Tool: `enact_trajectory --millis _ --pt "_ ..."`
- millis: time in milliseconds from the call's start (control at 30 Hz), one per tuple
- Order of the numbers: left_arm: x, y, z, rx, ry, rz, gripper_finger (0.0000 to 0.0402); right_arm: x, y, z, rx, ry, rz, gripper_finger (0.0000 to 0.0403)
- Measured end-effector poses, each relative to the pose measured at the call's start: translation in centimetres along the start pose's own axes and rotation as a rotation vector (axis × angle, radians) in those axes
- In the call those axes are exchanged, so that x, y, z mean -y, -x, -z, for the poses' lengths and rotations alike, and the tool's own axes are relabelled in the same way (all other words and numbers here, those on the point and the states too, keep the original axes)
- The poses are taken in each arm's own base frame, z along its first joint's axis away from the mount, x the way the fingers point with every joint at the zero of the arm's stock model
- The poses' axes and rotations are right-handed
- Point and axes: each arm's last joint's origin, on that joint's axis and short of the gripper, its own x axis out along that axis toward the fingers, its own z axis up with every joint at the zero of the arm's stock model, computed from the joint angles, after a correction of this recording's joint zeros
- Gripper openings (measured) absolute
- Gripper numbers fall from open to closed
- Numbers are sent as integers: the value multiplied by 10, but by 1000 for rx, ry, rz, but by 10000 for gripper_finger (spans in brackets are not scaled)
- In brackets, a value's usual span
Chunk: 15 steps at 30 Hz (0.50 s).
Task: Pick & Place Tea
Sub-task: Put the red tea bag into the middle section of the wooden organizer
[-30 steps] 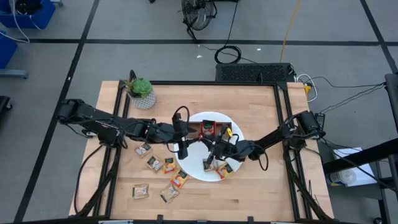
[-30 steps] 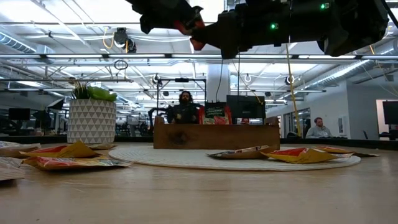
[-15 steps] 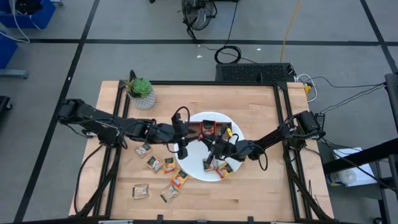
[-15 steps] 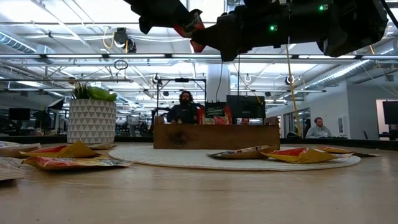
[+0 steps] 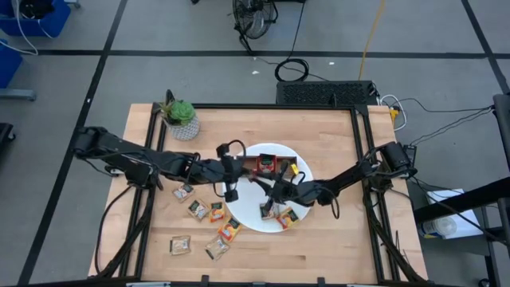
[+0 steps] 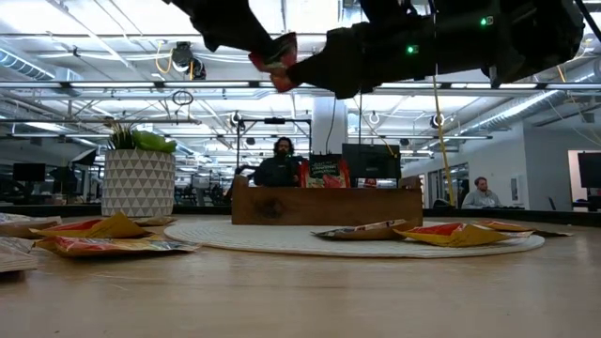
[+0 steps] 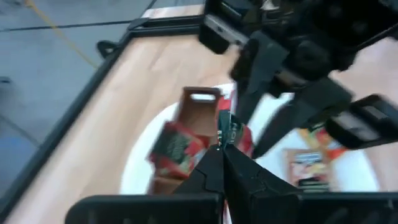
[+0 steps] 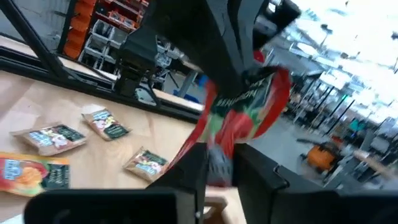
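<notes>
– Where does the left pincer (image 7: 219, 149) stand, and what is it doing?

– It hangs in the air over the near rim of the white plate (image 5: 253, 222), its fingers pressed together on the edge of a red tea sachet (image 8: 249, 106). The sachet stands out beyond its tips, towards the other arm.

– And the right pincer (image 8: 219, 165)?

– Directly opposite, nose to nose with the left one, with the same sachet between them. The sachet's lower end dips between the right fingers. I cannot tell whether they grip it or merely stand around it.

– What lies under the two pincers?

– The plate. Past the left pincer's tips a brown wooden tray (image 6: 324, 205) sits on it, with a red sachet (image 5: 266, 165) standing upright inside. Below the right pincer a few more sachets (image 5: 287, 217) lie flat on the plate, an orange-yellow one among them.

– And off the plate?

– Behind and beside the left pincer, loose sachets (image 5: 199, 210) are scattered on the wooden table (image 5: 335, 247). Some lie near the plate's rim, two are well apart from it towards the table's front edge. A potted plant (image 5: 181, 118) stands at the far corner on the left arm's side. Beyond the table, seen low across it, a person (image 6: 279, 164) sits in the room.
</notes>
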Motion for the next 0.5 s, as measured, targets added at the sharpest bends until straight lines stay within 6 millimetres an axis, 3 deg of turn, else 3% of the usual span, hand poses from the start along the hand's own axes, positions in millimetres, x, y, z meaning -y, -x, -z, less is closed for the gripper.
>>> enact_trajectory --millis 267,367,500 --pt "-19 11 1 -49 -40 -80 1 -6 20 17 -93 -86 -76 72" --pt "-26 9 2 -66 -28 -62 1 3 31 19 -123 -116 -83 66" --pt "-30 -7 10 -132 -28 -16 1 28 50 6 -92 -188 -64 57"
